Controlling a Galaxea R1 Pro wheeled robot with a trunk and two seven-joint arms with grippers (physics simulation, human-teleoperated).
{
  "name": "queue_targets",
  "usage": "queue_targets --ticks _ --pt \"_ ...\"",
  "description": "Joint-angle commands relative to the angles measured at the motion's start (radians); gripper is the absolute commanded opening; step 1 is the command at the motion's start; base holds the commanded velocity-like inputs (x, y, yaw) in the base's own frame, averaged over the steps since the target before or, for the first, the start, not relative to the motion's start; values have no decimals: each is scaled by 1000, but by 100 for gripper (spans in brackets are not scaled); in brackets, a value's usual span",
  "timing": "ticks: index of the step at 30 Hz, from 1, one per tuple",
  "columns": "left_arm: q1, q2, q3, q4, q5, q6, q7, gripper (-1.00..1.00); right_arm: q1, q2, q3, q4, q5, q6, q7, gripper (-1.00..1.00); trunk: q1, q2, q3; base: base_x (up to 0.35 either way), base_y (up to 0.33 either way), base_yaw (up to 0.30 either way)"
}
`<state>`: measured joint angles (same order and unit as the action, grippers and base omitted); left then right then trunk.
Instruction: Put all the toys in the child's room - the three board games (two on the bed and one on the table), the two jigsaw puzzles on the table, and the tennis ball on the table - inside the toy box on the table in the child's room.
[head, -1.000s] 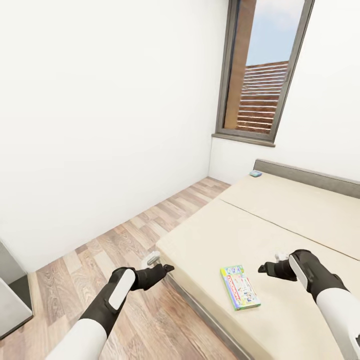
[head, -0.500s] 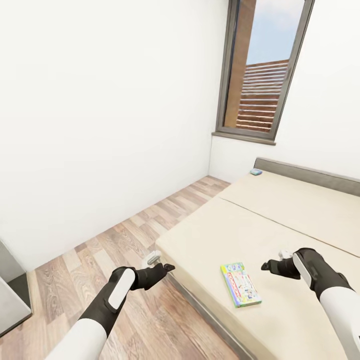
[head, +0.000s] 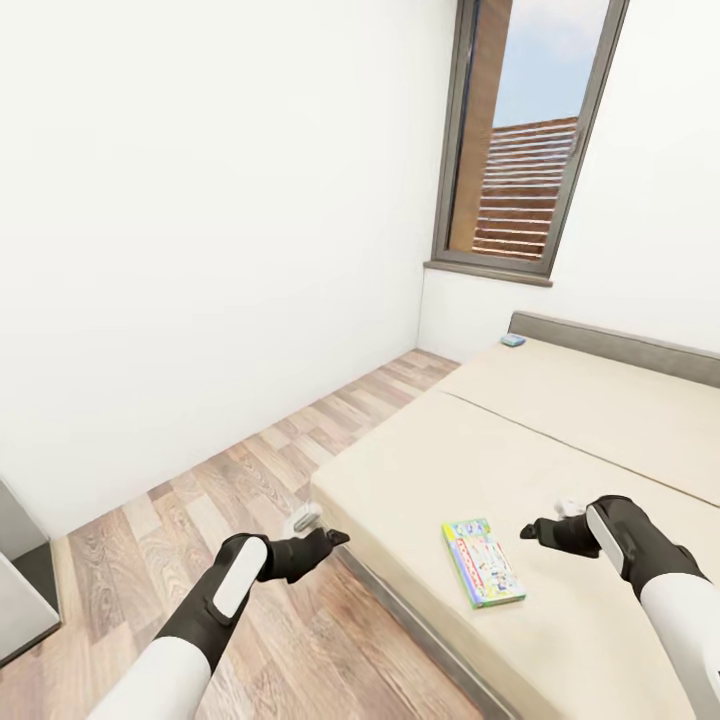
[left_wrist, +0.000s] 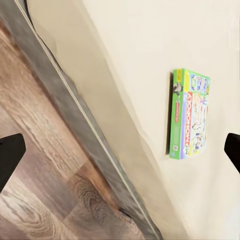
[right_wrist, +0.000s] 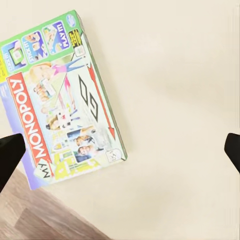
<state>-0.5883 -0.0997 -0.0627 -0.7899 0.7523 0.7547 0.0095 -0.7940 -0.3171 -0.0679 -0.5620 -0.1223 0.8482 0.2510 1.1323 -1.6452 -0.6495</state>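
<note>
Robot body: two arms, white and black.
White upper sleeves, black forearms with white oval panels; black grippers, left (head: 335, 538) and right (head: 527, 531).

The board game (right_wrist: 62, 102) lying flat near the bed's (head: 560, 420) foot edge reads "MY MONOPOLY" in white letters on a red band along its cover. The smaller print on its green end reads "CLICK IT!", "STICK IT!", "PLAY IT!".

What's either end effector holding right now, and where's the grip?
Nothing. Both are open and empty: the right end effector hovers over the bed beside the board game, and the left end effector is out over the floor.
</note>
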Motion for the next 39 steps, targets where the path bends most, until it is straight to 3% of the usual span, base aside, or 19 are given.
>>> queue_targets --ticks 1,16,31,39 --pt "0 1 1 0 2 7 0 100 0 0 -2 -1 -5 5 16 100 4 -8 -4 0 0 0" --pt "3 7 9 13 3 22 -2 100 -1 -5 -2 -1 5 4 155 100 61 -113 -51 0 0 0" --pt "26 8 12 14 4 19 -4 100 -79 -5 -3 8 1 0 178 100 119 -218 -98 0 0 0" --pt "35 7 44 14 4 18 -21 100 -85 -5 -5 2 -1 -20 181 100 150 -274 -123 0 0 0"
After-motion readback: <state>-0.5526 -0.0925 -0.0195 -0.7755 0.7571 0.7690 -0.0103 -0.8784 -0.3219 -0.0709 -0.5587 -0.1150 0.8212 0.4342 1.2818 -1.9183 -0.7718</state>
